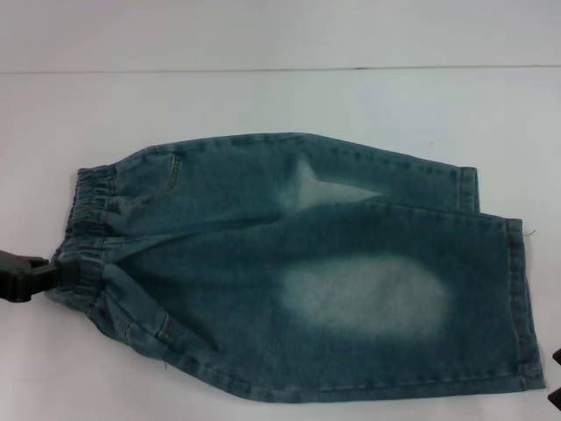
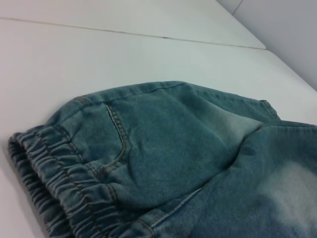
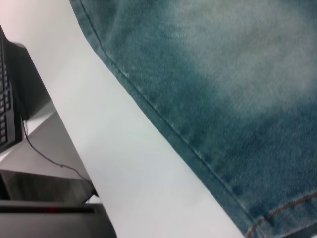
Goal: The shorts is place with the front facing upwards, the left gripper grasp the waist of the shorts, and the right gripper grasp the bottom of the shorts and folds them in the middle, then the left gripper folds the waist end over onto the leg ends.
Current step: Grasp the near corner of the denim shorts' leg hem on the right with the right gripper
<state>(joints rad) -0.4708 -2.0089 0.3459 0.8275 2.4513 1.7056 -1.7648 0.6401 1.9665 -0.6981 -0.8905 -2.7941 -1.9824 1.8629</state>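
Shorts (image 1: 298, 272): faded blue denim, folded lengthwise, flat on table
Waist (image 1: 88, 237): ruffled elastic, left
Hems (image 1: 517, 298): right

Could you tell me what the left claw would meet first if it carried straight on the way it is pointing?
The left claw points across the table at the shorts, and its tip already seems to sit at the waist of the shorts. That ruffled elastic band would be met first, though whether they touch is unclear.

Faded matt denim shorts (image 1: 298, 272) on smooth white table (image 1: 263, 96).
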